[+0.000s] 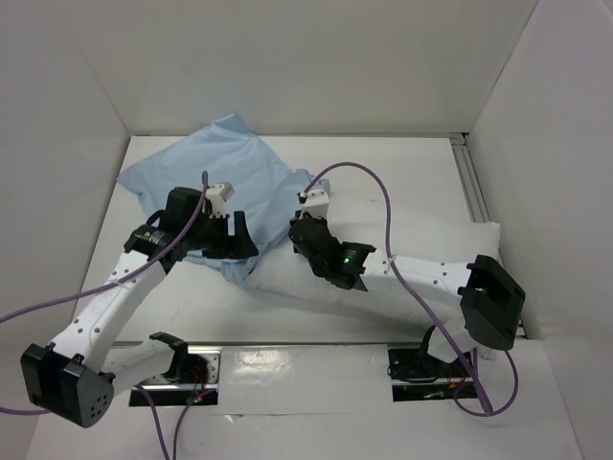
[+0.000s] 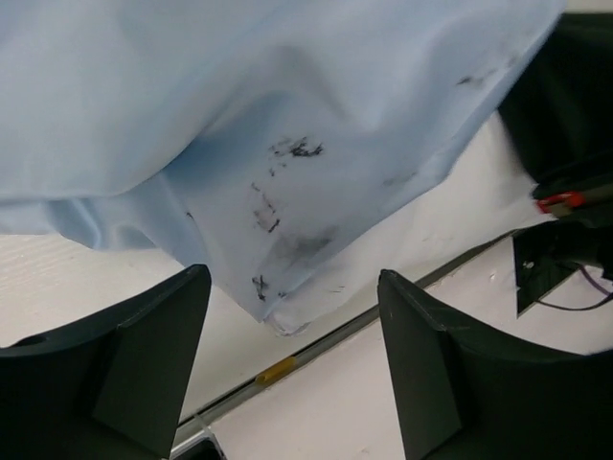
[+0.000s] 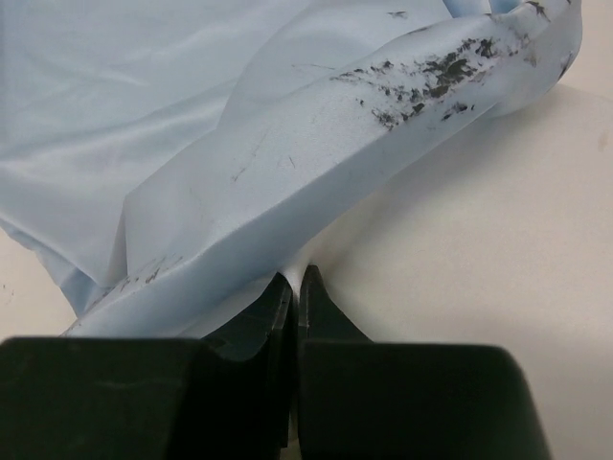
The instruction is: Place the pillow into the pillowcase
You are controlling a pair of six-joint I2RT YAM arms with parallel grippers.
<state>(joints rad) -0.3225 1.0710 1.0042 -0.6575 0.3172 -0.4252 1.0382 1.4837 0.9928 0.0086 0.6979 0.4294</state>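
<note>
The light blue pillowcase (image 1: 225, 168) lies rumpled at the back left, its near edge draped over the left end of the white pillow (image 1: 431, 244). My left gripper (image 1: 228, 233) hovers at that edge. In the left wrist view it (image 2: 292, 364) is open, and a smudged corner of the pillowcase (image 2: 287, 125) hangs just above the gap, touching neither finger. My right gripper (image 1: 311, 228) sits at the pillow's left end. In the right wrist view it (image 3: 295, 278) is shut on a pinch of white pillow (image 3: 460, 240) fabric, right where the pillowcase (image 3: 144, 115) edge ends.
White walls enclose the table on three sides. A metal rail (image 1: 474, 182) runs along the right wall. The arm bases stand on a shiny plate (image 1: 316, 364) at the near edge. A table seam with a yellow tab (image 2: 278, 369) shows below my left fingers.
</note>
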